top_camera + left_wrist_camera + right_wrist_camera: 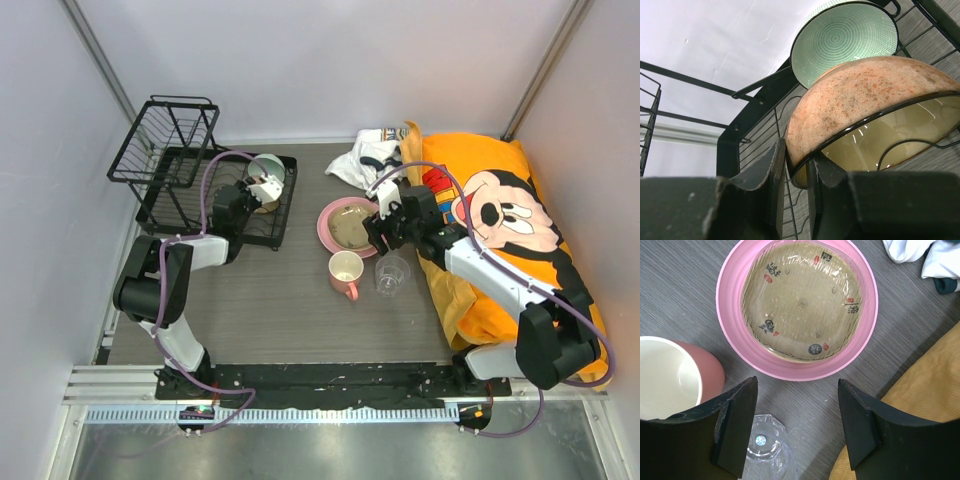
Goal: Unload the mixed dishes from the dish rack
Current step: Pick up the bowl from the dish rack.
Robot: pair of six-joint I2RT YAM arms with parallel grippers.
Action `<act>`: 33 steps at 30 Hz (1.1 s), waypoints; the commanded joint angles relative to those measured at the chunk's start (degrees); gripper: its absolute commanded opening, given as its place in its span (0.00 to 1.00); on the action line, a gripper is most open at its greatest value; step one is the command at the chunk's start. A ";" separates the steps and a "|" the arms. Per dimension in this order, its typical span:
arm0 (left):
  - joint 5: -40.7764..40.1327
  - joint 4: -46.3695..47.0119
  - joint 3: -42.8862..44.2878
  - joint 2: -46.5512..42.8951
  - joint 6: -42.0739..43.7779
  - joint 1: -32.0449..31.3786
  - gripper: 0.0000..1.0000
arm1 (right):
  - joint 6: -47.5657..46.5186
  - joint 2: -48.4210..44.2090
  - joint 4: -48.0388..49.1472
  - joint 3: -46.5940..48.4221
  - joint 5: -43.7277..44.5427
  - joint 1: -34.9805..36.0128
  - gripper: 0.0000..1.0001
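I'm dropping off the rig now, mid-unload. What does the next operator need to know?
Left hand: shut on the rim of the speckled brown bowl, inside the dish rack.
Right hand: open, holding nothing, above the clear glass cup.
Done: pink plate with the tan dish on it, pink mug and the cup stand on the table.
Left: lift out the brown bowl, then the mint-green bowl behind it in the rack.
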 commanded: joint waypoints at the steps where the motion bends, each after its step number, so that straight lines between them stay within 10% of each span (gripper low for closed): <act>1: 1.68 8.58 -0.91 -1.99 -4.56 -0.70 0.00 | -0.21 0.39 2.17 0.26 -0.69 -0.40 0.70; 33: 2.64 29.66 -3.63 1.87 1.59 -0.70 0.00 | -0.21 1.19 1.55 0.44 -1.57 -1.81 0.70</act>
